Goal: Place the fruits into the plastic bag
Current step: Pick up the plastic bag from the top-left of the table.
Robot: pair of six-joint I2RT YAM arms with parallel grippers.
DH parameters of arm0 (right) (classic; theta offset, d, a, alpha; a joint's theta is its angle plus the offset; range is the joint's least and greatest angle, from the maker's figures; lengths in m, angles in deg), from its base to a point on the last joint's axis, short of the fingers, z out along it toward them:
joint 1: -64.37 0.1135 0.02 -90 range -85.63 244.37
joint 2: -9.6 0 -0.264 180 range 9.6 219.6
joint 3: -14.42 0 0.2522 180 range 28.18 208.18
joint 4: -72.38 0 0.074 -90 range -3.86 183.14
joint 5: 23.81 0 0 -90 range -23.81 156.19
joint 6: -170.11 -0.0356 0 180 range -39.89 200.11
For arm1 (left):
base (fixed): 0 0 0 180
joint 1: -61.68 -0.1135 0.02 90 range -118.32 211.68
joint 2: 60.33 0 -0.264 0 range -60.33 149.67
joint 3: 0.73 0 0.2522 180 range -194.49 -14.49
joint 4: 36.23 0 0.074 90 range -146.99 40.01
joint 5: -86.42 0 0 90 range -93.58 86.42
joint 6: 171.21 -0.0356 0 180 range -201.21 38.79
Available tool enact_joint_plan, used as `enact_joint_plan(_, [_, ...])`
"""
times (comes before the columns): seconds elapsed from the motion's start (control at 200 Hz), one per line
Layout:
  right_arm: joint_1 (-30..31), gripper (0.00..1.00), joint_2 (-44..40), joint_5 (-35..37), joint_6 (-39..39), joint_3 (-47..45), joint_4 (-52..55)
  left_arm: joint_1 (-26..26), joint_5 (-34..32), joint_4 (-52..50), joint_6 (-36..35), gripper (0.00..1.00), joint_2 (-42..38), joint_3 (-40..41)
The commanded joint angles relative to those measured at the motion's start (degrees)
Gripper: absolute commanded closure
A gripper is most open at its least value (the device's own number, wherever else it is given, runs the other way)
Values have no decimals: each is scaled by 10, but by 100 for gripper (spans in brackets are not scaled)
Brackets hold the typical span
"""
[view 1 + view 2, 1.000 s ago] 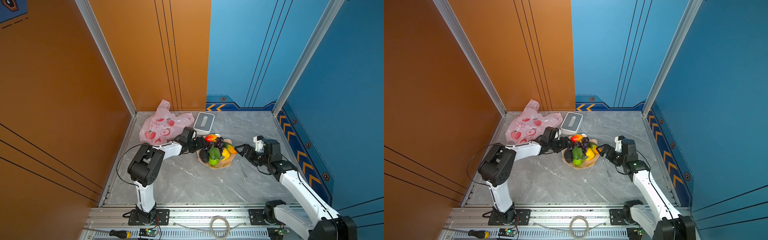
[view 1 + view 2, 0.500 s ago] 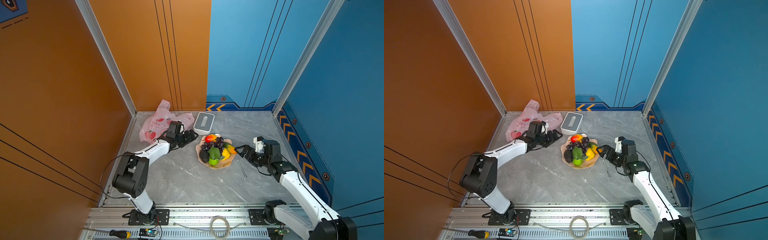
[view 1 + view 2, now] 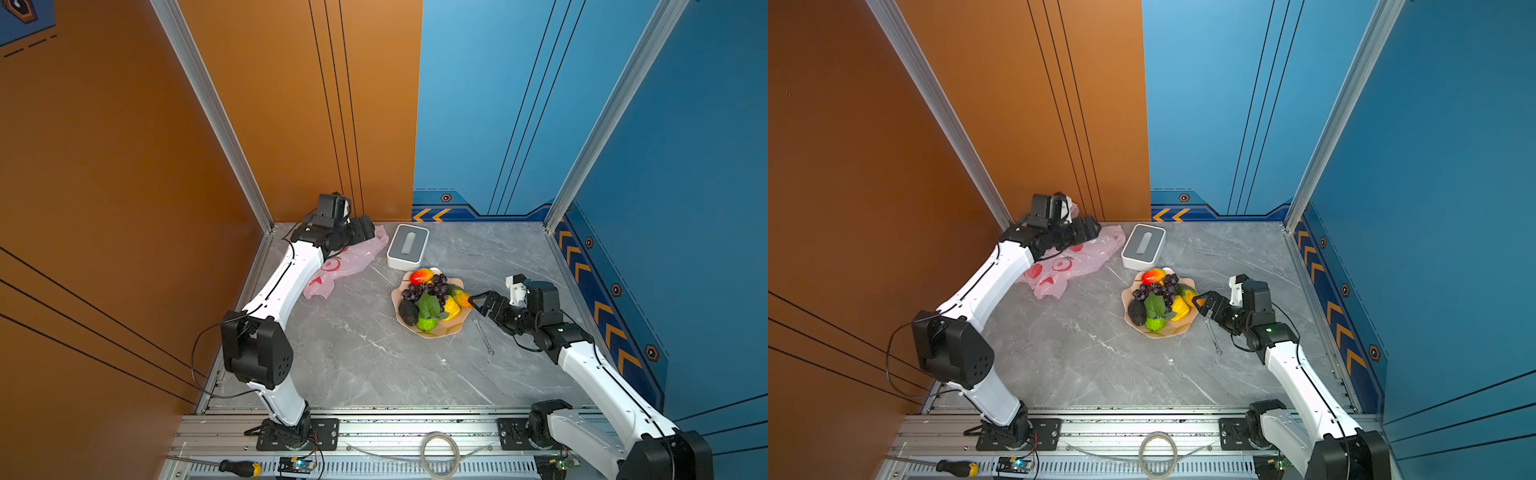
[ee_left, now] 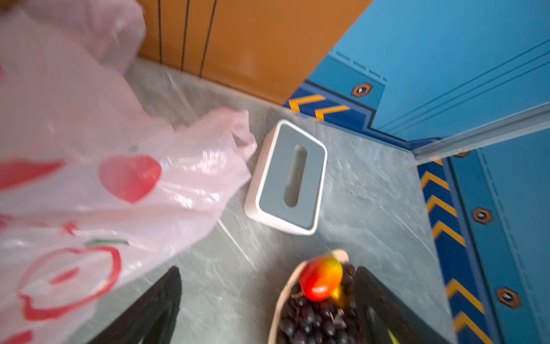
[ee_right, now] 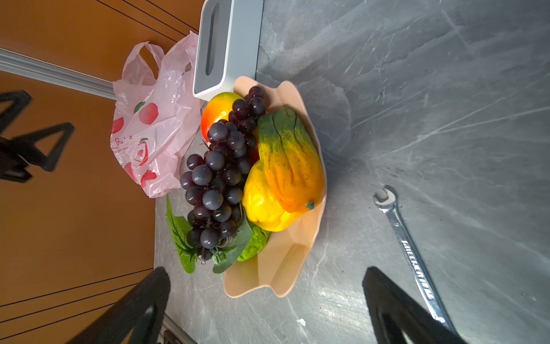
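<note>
With left gripper (image 3: pixel 366 232), jaws apart, stretched over one bag (image 3: pixel 353 259) at eleven o'clock and right gripper (image 3: pixel 478 305), jaws apart, aimed from three o'clock at one plate (image 3: pixel 446 330) holding six fruits (image 3: pixel 432 286).

A grey surface (image 3: pixel 374 365), marbled with pale veins, lies inside a panelled booth. Along its left edge and the left part of its far edge stand orange walls (image 3: pixel 124 166) ruled with thin black lines. Blue walls (image 3: pixel 478 104) close the rest of the far edge and the right edge. Aluminium posts (image 3: pixel 209 108) rise from its two far corners. Where the blue walls meet the surface runs a dark band of orange chevrons (image 3: pixel 432 215). An aluminium rail (image 3: pixel 415 432) borders its near edge. The light is bright and even.
</note>
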Motion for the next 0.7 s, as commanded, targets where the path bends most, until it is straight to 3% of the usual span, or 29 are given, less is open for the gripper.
enact_joint_plan(0.0, [6, 0, 10, 2, -4, -13, -25, 27, -105, -146, -118, 9, 86, -99])
enact_joint_plan(0.095, [10, 0, 20, 0, -11, -14, -40, 49, -142, -162, -155, 7, 150, -167])
enact_joint_plan(0.406, [18, 0, 37, -7, 2, -12, -27, 59, -165, -165, -178, 7, 315, -343])
enact_joint_plan(0.691, [24, 0, 44, -5, 9, -37, -24, 45, -177, -166, -185, 3, 405, -432])
